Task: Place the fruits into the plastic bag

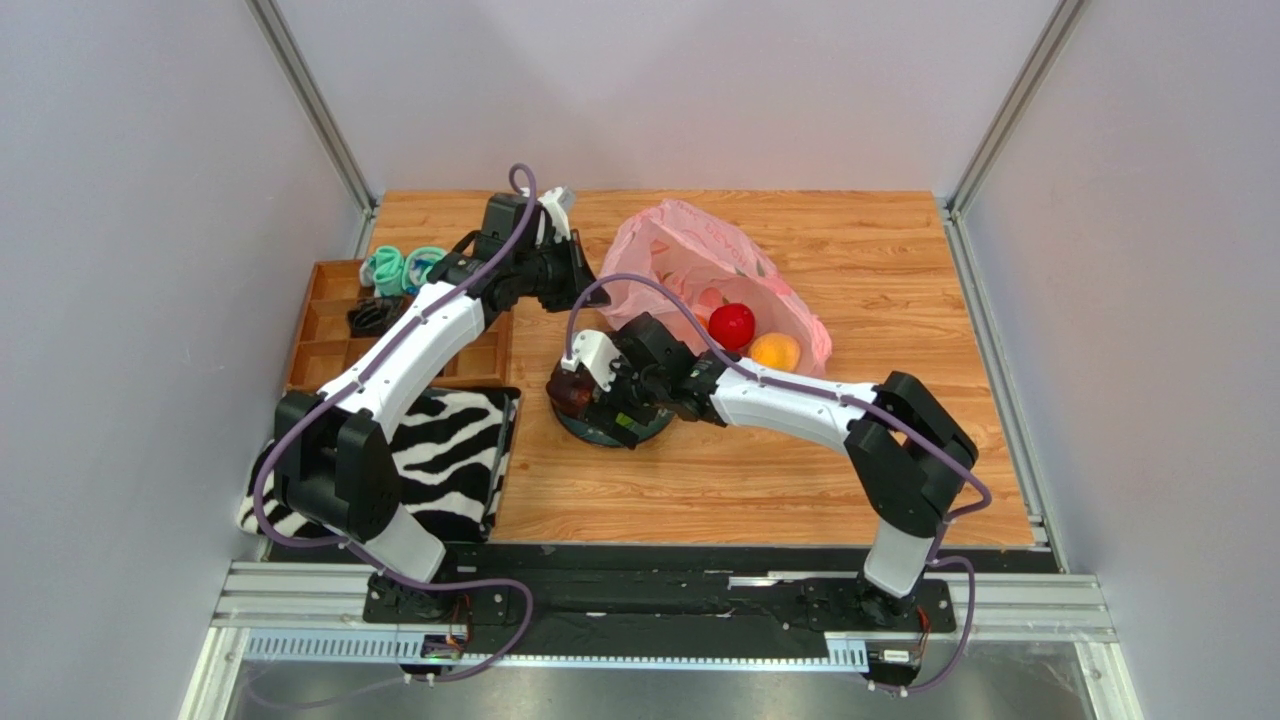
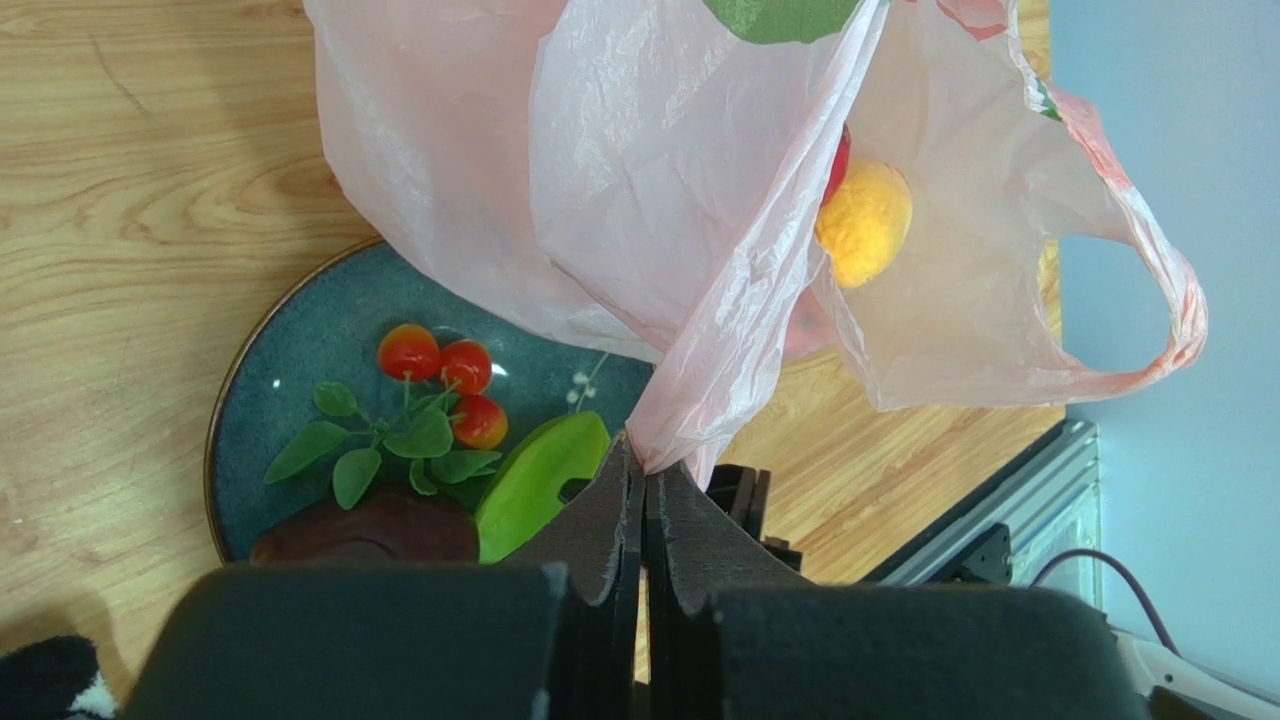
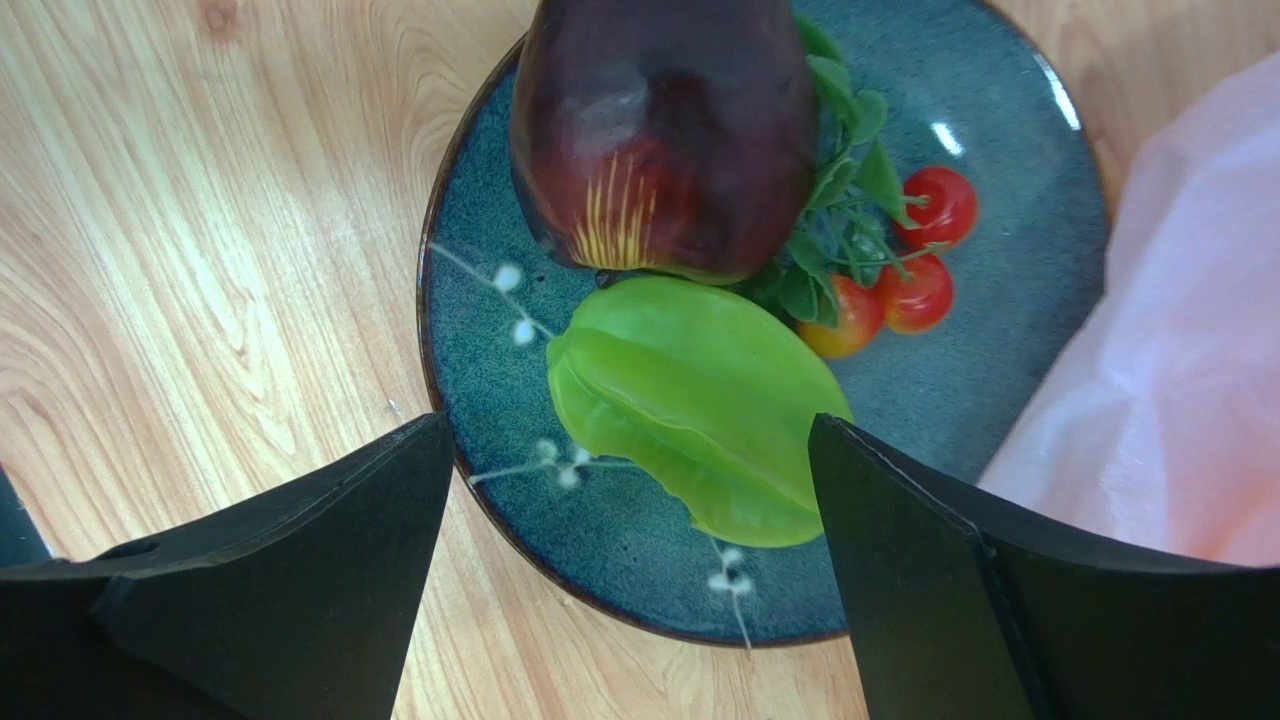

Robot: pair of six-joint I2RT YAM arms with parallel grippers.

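Three fruits lie on the plate (image 3: 481, 300); two show inside the plastic bag (image 2: 601, 180). At left of the top view, the left fingers (image 2: 609, 525) are closed on a fold of the bag's edge. At centre, the right fingers (image 3: 331, 540) stand wide open and empty, straddling the green fruit (image 3: 699, 405), which sits beside the dark purple fruit (image 3: 661, 135) and the red berries (image 3: 902, 270). At right, the red apple (image 1: 732, 326) and an orange fruit (image 1: 774, 351) rest in the bag. Step in hand, as judged: grasping the green fruit. Next: descend, close, then carry it to the bag.
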